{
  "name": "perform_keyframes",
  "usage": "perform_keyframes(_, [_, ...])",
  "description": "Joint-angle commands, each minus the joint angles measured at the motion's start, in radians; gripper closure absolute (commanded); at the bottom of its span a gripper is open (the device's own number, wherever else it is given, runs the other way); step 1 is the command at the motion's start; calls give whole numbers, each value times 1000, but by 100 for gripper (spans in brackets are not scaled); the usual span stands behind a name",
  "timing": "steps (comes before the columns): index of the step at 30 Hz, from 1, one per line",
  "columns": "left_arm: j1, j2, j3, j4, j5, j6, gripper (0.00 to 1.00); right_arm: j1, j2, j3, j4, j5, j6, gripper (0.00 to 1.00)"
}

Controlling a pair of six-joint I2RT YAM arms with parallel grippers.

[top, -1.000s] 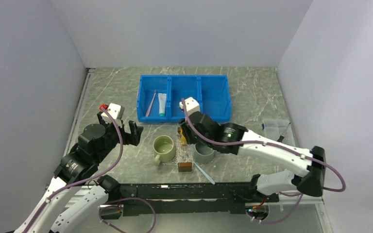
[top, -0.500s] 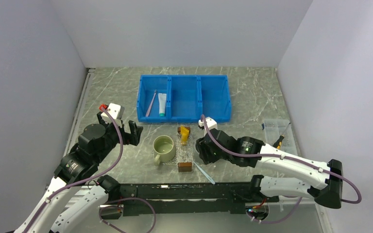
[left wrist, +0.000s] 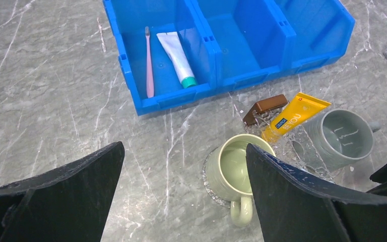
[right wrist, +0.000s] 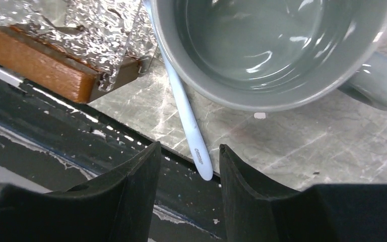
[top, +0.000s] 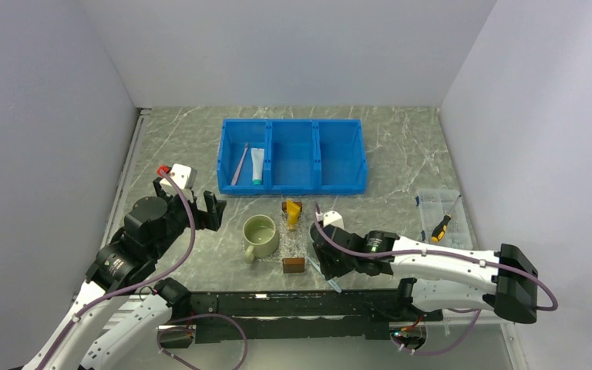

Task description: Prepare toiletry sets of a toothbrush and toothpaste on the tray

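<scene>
Left gripper [left wrist: 184, 151] spread wide, holding nothing, over table [left wrist: 55, 75]. Blue bin [left wrist: 131, 85], left compartment: pink toothbrush [left wrist: 149, 65] beside white toothpaste [left wrist: 179, 58]. Green mug [left wrist: 232, 166], then yellow toothpaste [left wrist: 295, 115] on tray [right wrist: 85, 22], then grey mug [right wrist: 282, 50]. Right gripper [right wrist: 187, 151] parted narrowly, straddling pale blue toothbrush [right wrist: 184, 108] handle, ungripped, against grey mug at table's near edge. Clear box [top: 437, 199] far right, screwdriver [top: 440, 227] inside. Grey marbled surface, white walls [top: 293, 46].

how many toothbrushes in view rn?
2. The pink toothbrush lies in the blue bin's left compartment. The pale blue toothbrush lies on the table beside the grey mug. Others may be hidden under the right arm.
</scene>
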Motion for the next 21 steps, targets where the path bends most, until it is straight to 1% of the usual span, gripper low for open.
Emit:
perform_keyframes(1, [5, -14, -5, 20, -12, -6, 3, 17, 36, -35, 122, 33, 48, 51])
perform_keyframes(7, [5, -16, -5, 23, -11, -5, 3, 32, 70, -70, 186, 57, 63, 51])
perform_keyframes(13, [4, -16, -5, 23, -9, -6, 3, 38, 110, -95, 246, 44, 57, 52])
perform_keyframes(21, [5, -12, -6, 23, -9, -5, 2, 47, 164, -105, 278, 48, 61, 56])
